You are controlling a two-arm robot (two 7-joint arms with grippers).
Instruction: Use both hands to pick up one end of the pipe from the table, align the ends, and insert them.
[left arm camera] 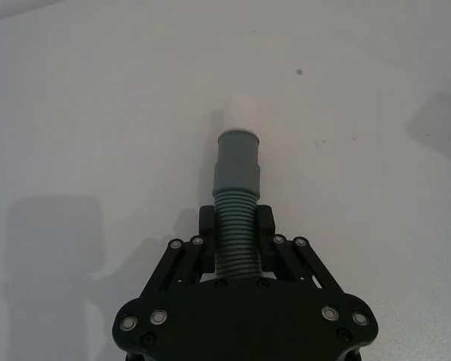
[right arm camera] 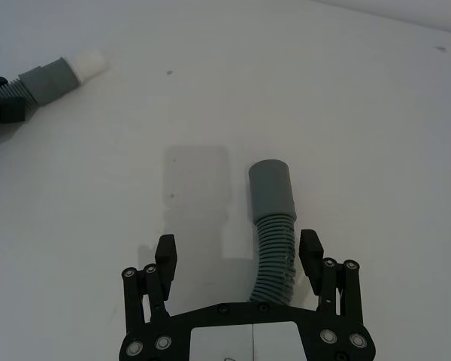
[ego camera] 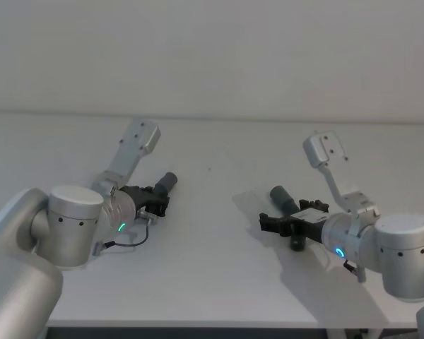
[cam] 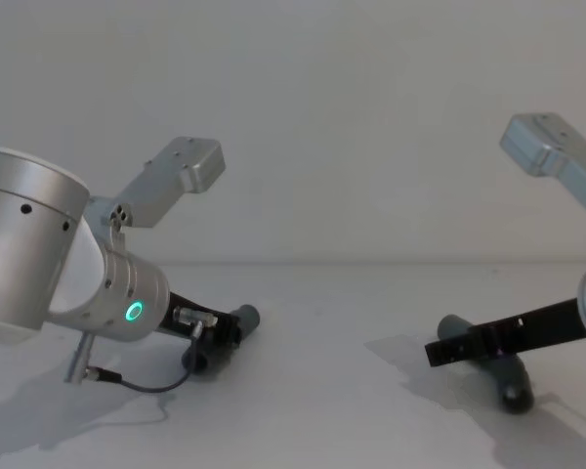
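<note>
1. The left gripper [left arm camera: 237, 223] is pinched tight on the ribbed middle of the straight piece [left arm camera: 236, 252], low on the left half of the table [ego camera: 212, 282].
2. That piece runs straight out past the fingertips. First comes a grey cuff [left arm camera: 237, 162] just beyond the jaws, then a pale tip [left arm camera: 241, 113] at the far end.
3. In the head view the straight piece angles forward and to the right, away from the robot.
4. I cannot tell whether the straight piece rests on the table or hangs just off it.
5. The right gripper [right arm camera: 237, 244] is spread wide and low on the right half of the table. It has one finger on each side of the bent piece [right arm camera: 274, 252].
6. The bent piece lies on the table. Its ribbed part passes between the fingers, much closer to one than to the other, and I cannot tell whether it touches that finger.
7. Its open cuff [right arm camera: 271, 188] lies beyond the fingertips, pointing away from the gripper.
8. In the head view the bent piece's near end [ego camera: 297, 244] sticks out toward the robot, below the gripper's body.
9. The two pieces are well apart, with bare table between the pale tip and the open cuff.
</note>
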